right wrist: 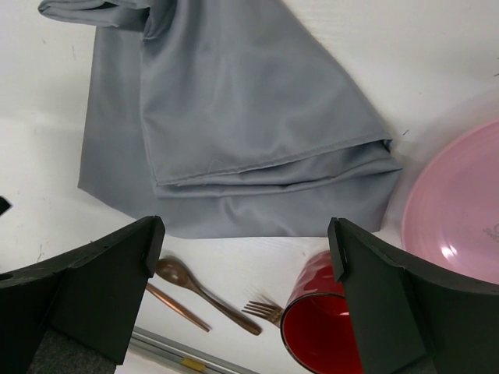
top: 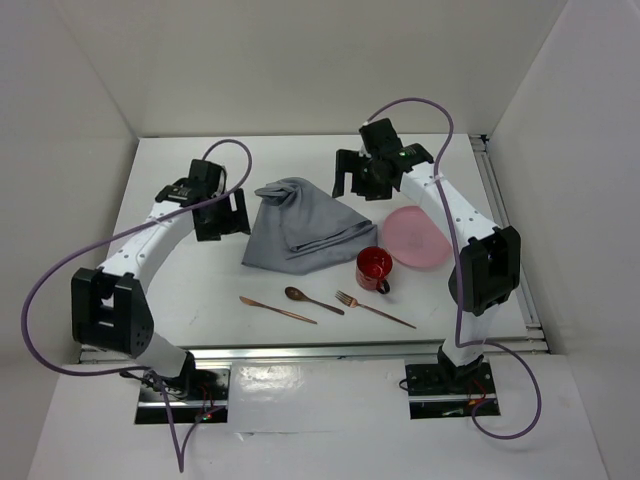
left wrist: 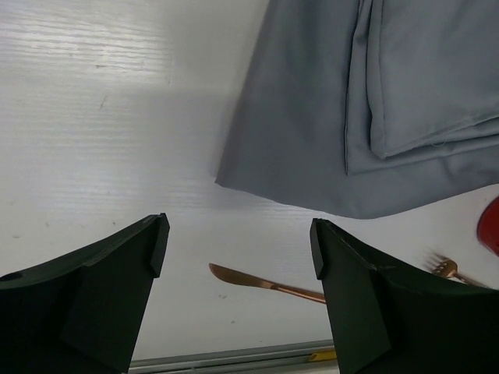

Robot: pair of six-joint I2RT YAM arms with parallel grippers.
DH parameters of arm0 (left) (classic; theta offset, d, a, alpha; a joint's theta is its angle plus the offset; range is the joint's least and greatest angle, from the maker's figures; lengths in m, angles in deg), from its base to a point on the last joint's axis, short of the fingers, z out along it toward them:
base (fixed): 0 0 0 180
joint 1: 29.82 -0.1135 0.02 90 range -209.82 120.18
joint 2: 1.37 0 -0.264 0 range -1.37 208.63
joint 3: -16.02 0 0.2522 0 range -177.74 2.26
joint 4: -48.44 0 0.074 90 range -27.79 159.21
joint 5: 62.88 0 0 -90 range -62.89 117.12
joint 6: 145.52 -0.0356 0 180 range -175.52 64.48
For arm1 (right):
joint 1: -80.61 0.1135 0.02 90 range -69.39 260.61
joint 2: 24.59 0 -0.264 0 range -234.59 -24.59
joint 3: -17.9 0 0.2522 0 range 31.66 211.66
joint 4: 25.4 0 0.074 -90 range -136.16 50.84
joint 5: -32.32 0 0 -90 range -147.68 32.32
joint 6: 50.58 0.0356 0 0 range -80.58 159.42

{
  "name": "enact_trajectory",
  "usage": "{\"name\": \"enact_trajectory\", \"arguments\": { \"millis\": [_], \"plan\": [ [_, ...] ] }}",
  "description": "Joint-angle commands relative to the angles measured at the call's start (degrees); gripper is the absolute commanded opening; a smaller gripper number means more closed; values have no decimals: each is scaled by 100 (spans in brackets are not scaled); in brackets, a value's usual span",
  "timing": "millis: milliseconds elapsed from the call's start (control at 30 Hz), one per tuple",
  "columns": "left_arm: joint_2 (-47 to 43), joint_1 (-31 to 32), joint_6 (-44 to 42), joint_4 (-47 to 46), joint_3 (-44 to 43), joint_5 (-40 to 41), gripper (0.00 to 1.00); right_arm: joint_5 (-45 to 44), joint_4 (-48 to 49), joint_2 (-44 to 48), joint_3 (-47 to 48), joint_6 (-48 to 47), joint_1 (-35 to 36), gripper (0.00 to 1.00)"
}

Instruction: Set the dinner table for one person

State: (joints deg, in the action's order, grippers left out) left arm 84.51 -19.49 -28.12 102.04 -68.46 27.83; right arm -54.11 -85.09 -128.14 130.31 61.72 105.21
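Seen from above, the white table (top: 200, 290) fills the middle of the frame, with a metal rail (top: 320, 350) along its lower edge. A grey cloth (top: 300, 228) lies at the centre (folded over itself in loose layers). Just right of it sits a pink plate (top: 418, 238). A red mug (top: 373, 267) stands at the cloth's lower right corner, just beside the plate's lower left rim; whether they touch I cannot tell. Below the cloth, in a row from left to right, lie a copper-coloured knife (top: 277, 309), spoon (top: 312, 300) and fork (top: 375, 310), each apart from the next, the fork's tines near the mug.

The left pincer (top: 225, 215) hangs at the cloth's left edge, jaws wide and holding nothing. Its wrist view shows bare table between the fingers, the cloth's corner above and the knife below. The right pincer (top: 352, 185) hangs over the cloth's upper right part, also spread wide and empty. Between its fingers in the wrist view are the cloth's lower edge, the spoon and the fork tines, with the mug by the right-hand finger.
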Motion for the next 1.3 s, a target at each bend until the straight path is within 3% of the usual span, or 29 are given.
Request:
{"name": "enact_trajectory", "arguments": {
  "millis": [0, 267, 533, 633, 667, 733, 800, 833, 933, 1267],
  "plan": [
    [323, 22, 108, -142, 22, -439, 91, 65, 348, 133, -21, 90, 150, 100],
    [1219, 22, 556, -1064, 435, -792, 87, -252, 208, -244, 505, -51, 537, 97],
    [1667, 22, 969, -1636, 813, -950, 83, -235, 321, -877, 1226, -796, 967, 84],
    [1799, 22, 1092, -1830, 893, -1292, 68, -400, 733, -1185, 1332, -1552, 1169, 82],
    [1852, -30, 1092, -1891, 945, -1397, 50, -628, 987, -1342, 1332, -1736, 1292, 81],
    [1853, -84, 1092, -1892, 946, -1512, 31, -717, 1226, -1518, 1385, -2273, 1371, 81],
    [1853, -188, 1092, -1944, 999, -1687, 18, -718, 1655, -1720, 1385, -2581, 1424, 81],
    [1792, -189, 1092, -1944, 999, -1688, 2, -718, 1823, -1721, 1385, -2826, 1425, 86],
    [1791, -312, 1014, -1830, 894, -1986, 0, -595, 2447, -1967, 1244, -3152, 1425, 90],
    [1782, -690, 733, -1523, 674, -2488, 0, -209, 3609, -2749, 1428, -3987, 1478, 89]
  ]
}}
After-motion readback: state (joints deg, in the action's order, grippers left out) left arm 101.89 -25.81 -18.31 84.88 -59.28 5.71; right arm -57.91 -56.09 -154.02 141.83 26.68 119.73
